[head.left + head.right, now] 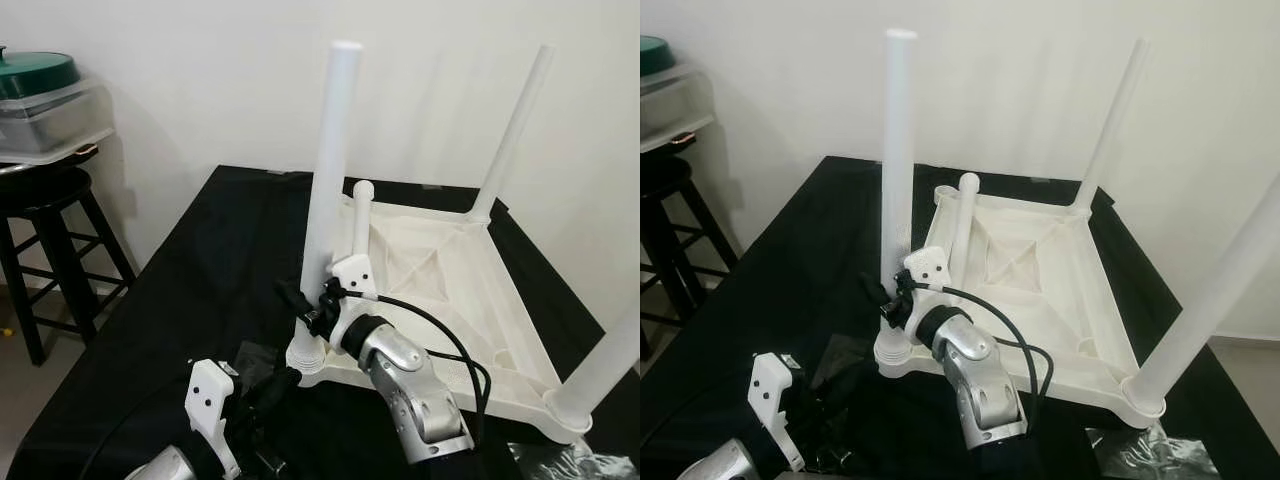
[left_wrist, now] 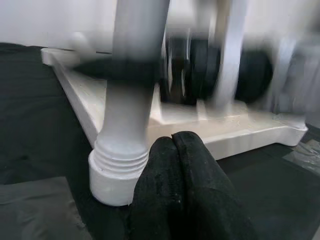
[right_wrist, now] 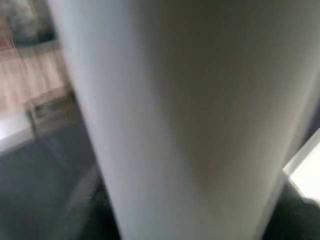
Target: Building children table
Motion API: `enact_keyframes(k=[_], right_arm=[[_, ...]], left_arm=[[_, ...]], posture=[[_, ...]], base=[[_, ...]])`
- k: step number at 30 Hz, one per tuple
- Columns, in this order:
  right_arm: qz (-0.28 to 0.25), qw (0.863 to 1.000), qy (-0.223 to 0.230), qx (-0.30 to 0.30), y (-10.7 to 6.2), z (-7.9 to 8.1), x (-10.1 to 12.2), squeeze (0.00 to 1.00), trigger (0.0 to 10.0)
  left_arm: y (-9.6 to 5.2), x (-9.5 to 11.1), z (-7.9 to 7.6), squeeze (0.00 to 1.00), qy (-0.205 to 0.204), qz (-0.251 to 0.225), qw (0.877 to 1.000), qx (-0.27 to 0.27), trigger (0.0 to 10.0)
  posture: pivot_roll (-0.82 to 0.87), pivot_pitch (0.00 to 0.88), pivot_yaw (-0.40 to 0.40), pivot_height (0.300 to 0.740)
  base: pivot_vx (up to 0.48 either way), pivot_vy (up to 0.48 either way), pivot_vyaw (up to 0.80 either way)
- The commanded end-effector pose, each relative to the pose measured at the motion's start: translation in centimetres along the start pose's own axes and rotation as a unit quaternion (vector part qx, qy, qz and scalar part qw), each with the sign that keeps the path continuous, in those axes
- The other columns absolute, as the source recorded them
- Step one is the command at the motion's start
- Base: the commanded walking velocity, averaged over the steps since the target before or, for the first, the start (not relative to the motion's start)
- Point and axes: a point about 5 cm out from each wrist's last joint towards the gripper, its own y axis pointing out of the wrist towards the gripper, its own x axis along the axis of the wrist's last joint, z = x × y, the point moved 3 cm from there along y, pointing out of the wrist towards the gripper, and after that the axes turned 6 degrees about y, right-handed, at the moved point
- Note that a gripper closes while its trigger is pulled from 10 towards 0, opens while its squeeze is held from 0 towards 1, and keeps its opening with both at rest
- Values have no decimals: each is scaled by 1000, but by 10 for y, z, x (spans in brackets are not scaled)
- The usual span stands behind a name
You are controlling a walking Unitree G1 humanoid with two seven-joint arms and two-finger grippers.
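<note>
While the left pincer (image 2: 172, 145) rests closed beside the near-left leg (image 1: 328, 190), the right pincer (image 1: 312, 308) clamps that leg's base on the upturned tabletop (image 1: 480, 300) lying on the black bench (image 1: 200, 280); three legs appear fitted, the fourth lies loose, tightening likely remains.
</note>
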Motion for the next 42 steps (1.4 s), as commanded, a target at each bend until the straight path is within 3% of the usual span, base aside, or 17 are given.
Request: enact_keyframes(k=[1,4,5,6,7,8,9,10,12,20,21,28,35,37,39,41,42], right_arm=[[19,1000,13,10,1,3,-6,1000,10000],[11,996,-7,86,-1,16,5,1000,10000],[11,996,-7,86,-1,16,5,1000,10000],[4,990,-29,137,-3,20,14,878,10000],[4,990,-29,137,-3,20,14,878,10000],[-2,981,-54,186,-6,21,23,0,10000],[-3,970,-77,232,-9,19,32,0,10000],[-3,970,-77,232,-9,19,32,0,10000],[8,950,-109,293,-13,10,46,0,10000],[31,928,-118,351,-16,-5,66,0,10000],[34,926,-116,357,-16,-9,69,0,0],[43,919,-113,375,-18,-15,70,0,0],[37,928,-110,354,-21,-24,64,0,0],[27,955,-115,272,-20,-35,55,0,0],[24,962,-117,244,-19,-38,52,0,0],[-16,995,-64,77,-9,-42,35,0,0],[-16,995,-64,77,-9,-42,35,0,0]], left_arm=[[-1,-4,2,0,-4,8,1000,5,10000],[0,-5,2,0,-6,8,1000,3,10000],[0,-5,2,0,-6,8,1000,3,10000],[0,-5,1,0,-7,8,1000,3,10000],[0,-5,1,0,-7,8,1000,3,10000],[0,-5,1,0,-8,8,1000,2,10000],[0,-6,1,0,-8,8,1000,2,10000],[0,-6,1,0,-8,8,1000,2,10000],[1,-6,2,0,-8,8,1000,2,10000],[1,-6,2,0,-7,7,1000,6,10000],[1,-6,3,0,-7,7,1000,6,10000],[1,-6,3,0,-5,7,1000,8,10000],[-1,-5,3,0,-6,7,1000,8,10000],[-2,-4,3,0,-7,8,1000,7,10000],[-3,-4,3,0,-7,8,1000,7,10000],[-5,-4,3,0,-6,9,1000,7,10000],[-5,-4,3,0,-6,9,1000,7,10000]], posture=[[42,0,-74,740],[42,0,-72,740],[42,0,-72,740],[44,0,-73,740],[44,0,-73,740],[47,0,-73,740],[52,0,-75,740],[52,0,-75,740],[57,0,-77,740],[64,0,-79,740],[73,0,-83,740],[73,0,-84,740],[67,0,-74,740],[64,0,-69,740],[64,0,-69,740],[55,0,-71,740],[55,0,-71,740]], base=[[0,0,0],[0,0,0],[0,0,0],[0,0,0],[0,0,0],[0,0,0],[0,0,0],[0,0,0],[0,0,0],[0,0,0],[0,0,0],[0,0,0],[0,0,0],[0,0,0],[0,0,0],[0,0,0],[0,0,0]])
